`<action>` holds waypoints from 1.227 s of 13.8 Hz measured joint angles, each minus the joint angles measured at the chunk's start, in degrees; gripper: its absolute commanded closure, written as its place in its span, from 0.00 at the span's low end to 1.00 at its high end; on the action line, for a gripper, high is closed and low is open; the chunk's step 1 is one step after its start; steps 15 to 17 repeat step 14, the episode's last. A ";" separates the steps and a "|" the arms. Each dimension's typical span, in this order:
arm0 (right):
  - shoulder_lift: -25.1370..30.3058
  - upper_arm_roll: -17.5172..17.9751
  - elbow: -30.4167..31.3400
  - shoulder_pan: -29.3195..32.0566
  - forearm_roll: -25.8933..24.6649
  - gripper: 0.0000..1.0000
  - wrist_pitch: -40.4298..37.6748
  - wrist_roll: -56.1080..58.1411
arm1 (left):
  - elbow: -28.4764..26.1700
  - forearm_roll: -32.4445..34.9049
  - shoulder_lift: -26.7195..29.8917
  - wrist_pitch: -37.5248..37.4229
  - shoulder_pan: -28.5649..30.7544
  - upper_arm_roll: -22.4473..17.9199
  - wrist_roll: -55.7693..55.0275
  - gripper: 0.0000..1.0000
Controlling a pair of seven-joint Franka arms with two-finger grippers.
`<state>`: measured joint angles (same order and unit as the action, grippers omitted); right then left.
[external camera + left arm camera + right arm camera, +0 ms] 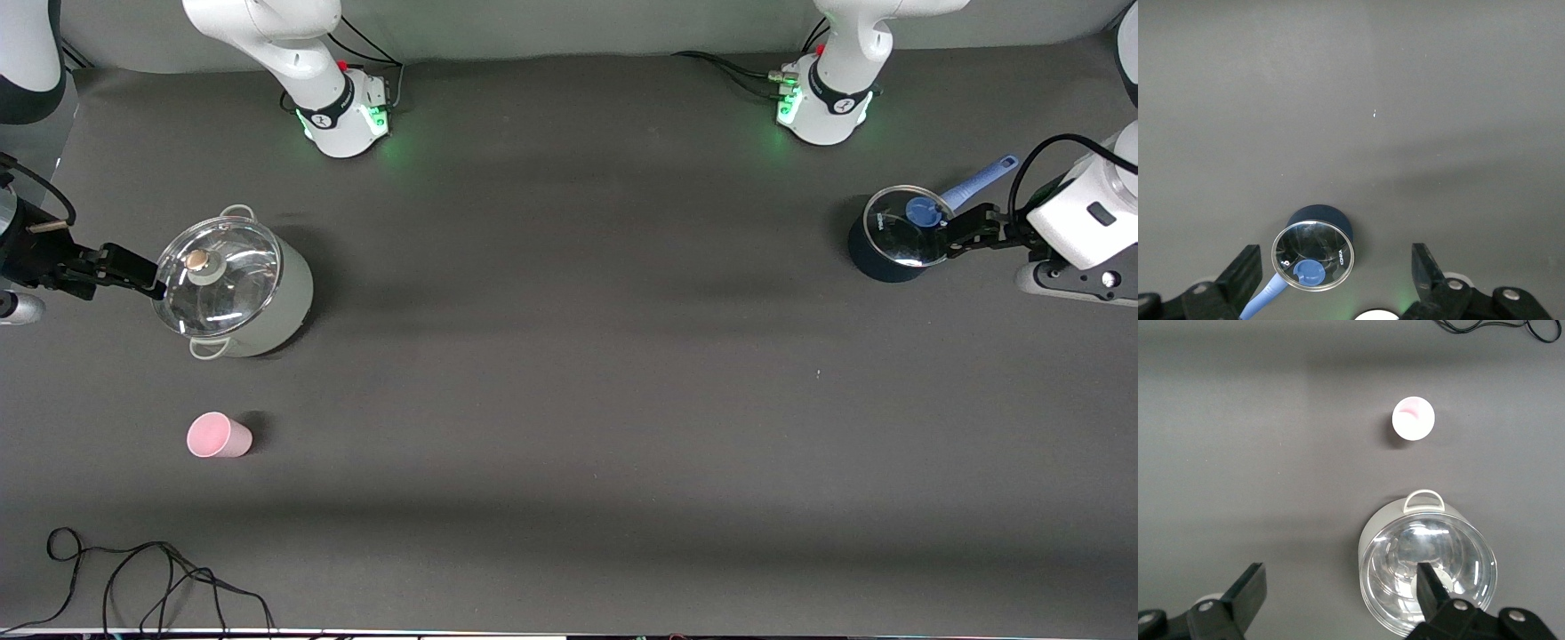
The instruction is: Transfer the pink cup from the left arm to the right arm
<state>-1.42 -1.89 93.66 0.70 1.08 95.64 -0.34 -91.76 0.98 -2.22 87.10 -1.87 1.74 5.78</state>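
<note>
Both arms are built of white, rounded jointed segments separated by black joint bands. Each base is a white flared pedestal with a black ring carrying a small white logo, and each glows green at its foot. The right arm's base (342,111) has a red button near its top and black cables running from its side. The left arm's base (825,102) has silver connectors with black cables attached. The left pincer (965,233) is black, with linkage fingers (1243,272) joined by silver pivot screws, mounted on a white wrist block fed by a black cable. The right pincer (124,267) is likewise black.
</note>
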 measured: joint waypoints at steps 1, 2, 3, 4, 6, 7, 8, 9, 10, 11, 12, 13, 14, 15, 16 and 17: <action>0.00 0.01 0.00 0.00 0.00 0.01 -0.02 0.00 | 0.00 -0.02 -0.02 0.06 -0.03 0.03 0.01 0.00; 0.00 0.01 0.00 0.00 0.00 0.01 -0.03 0.00 | -0.01 -0.02 -0.03 0.07 -0.03 0.03 0.01 0.00; 0.00 0.02 -0.01 0.00 0.00 0.01 -0.03 0.00 | -0.01 -0.02 -0.06 0.07 -0.03 0.03 0.01 0.00; 0.00 0.02 -0.02 0.00 0.00 0.01 -0.06 0.00 | -0.01 -0.02 -0.08 0.07 -0.03 0.03 0.01 0.00; 0.02 0.02 -0.08 0.00 0.00 0.01 -0.45 0.01 | -0.01 -0.02 -0.10 0.07 -0.03 0.01 0.01 0.00; 0.04 0.02 -0.23 0.00 0.00 0.01 -0.69 0.01 | -0.02 -0.02 -0.11 0.07 -0.01 -0.03 0.05 0.00; 0.06 0.02 -0.62 0.00 0.00 0.01 -1.27 0.01 | -0.03 -0.02 -0.11 0.07 0.01 -0.09 0.17 0.00; 0.12 0.02 -0.98 -0.01 0.00 0.01 -1.54 0.01 | -0.03 -0.02 -0.11 0.07 0.01 -0.11 0.36 0.00; 0.22 0.03 -1.25 -0.01 0.00 0.01 -1.73 0.01 | -0.03 -0.02 -0.11 0.07 0.01 -0.11 0.50 0.00; 0.28 0.03 -1.50 -0.01 0.00 0.01 -1.98 0.01 | -0.04 -0.02 -0.12 0.07 0.01 -0.10 0.60 0.00; 0.35 0.03 -1.55 -0.01 0.00 0.01 -2.12 0.01 | -0.05 -0.02 -0.15 0.07 0.01 -0.10 0.65 0.00; 0.37 0.03 -1.55 -0.01 0.00 0.01 -2.14 0.01 | -0.07 -0.02 -0.18 0.07 0.01 -0.10 0.69 0.00; 0.37 0.03 -1.55 -0.01 0.00 0.01 -2.15 0.01 | -0.08 -0.02 -0.22 0.07 0.01 -0.10 0.74 0.00; 0.37 0.03 -1.55 -0.01 0.00 0.01 -2.15 0.01 | -0.08 -0.02 -0.22 0.07 0.01 -0.10 0.74 0.00; 0.37 0.03 -1.55 -0.01 0.00 0.01 -2.15 0.01 | -0.08 -0.02 -0.22 0.07 0.01 -0.10 0.74 0.00; 0.37 0.03 -1.55 -0.01 0.00 0.01 -2.15 0.01 | -0.08 -0.02 -0.22 0.07 0.01 -0.10 0.74 0.00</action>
